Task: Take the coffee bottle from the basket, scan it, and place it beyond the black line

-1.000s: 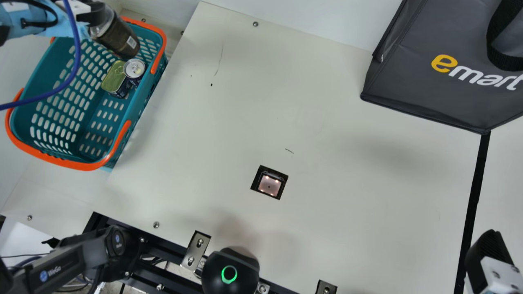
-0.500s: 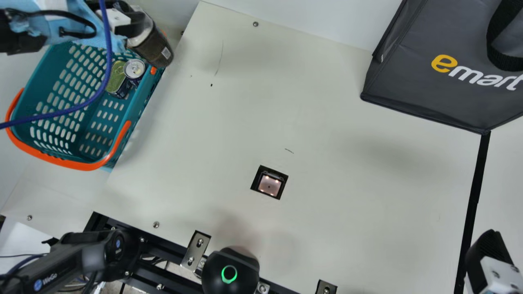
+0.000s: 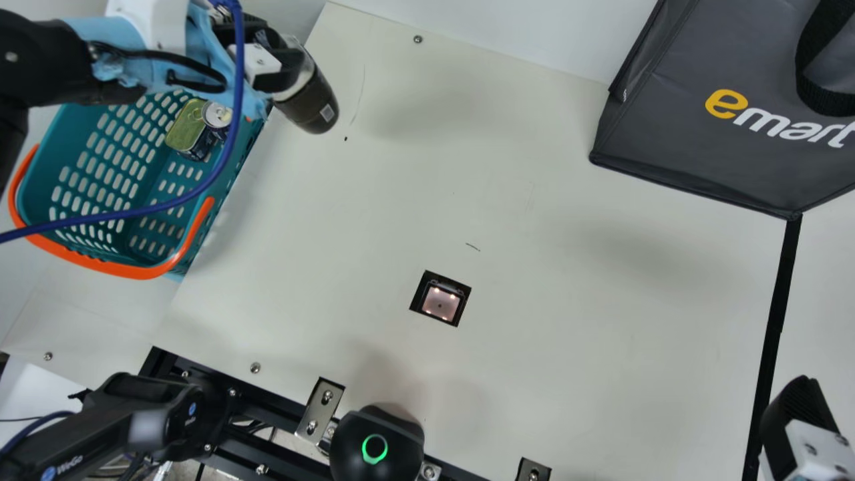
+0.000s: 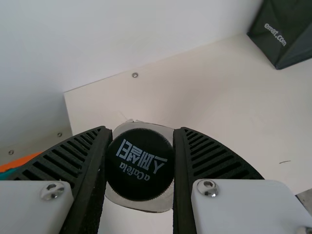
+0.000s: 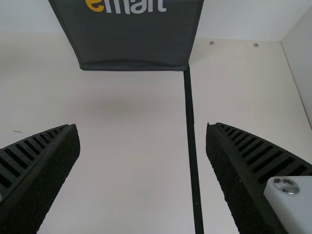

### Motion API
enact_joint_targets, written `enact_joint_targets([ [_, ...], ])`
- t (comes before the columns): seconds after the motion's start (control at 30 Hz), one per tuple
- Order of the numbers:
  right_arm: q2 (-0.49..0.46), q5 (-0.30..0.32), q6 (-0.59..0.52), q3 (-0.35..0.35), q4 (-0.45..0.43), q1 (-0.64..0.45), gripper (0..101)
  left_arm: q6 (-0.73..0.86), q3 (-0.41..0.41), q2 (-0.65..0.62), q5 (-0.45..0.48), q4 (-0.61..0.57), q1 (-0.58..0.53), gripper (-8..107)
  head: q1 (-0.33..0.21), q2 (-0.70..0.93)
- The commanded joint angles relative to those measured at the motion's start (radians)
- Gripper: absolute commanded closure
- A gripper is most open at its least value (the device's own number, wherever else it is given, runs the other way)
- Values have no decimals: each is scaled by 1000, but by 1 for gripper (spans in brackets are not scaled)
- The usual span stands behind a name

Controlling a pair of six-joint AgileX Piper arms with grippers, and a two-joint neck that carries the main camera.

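Observation:
At the main view's upper left, my left gripper (image 3: 280,67) is shut on the coffee bottle (image 3: 308,103), whose dark lower end hangs tilted just right of the teal basket (image 3: 230,194). In the left wrist view the bottle's black cap (image 4: 140,165) sits between the two fingers of my left gripper (image 4: 140,163). The scanner window (image 3: 441,300) is set into the mid-table. My right gripper (image 3: 798,414) is by the black line (image 3: 775,321) at lower right; in the right wrist view, my right gripper (image 5: 143,146) stands open and empty, the line running between its fingers.
A green-topped tin (image 3: 187,127) and a can (image 3: 217,115) lie in the basket. A dark grey bag (image 3: 695,113) stands at the back right, near the line's far end. A black device with a green ring (image 3: 375,447) sits at the front edge.
My left arm has moved right, carrying the coffee bottle from over the basket, across its rim, to above the table. The right gripper has kept still.

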Motion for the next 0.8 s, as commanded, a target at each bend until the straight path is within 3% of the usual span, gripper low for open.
enact_joint_targets([
  [0.0, 0, 0, 0, 0, 0, 0, 10, -8, 7, -2, -9, 6, -34, 89, -26, 2],
  [0.77, 0, -1, 0, 0, 0, 0, 10, -70, 97, 22, -120, 58, -307, 89, -26, 2],
])
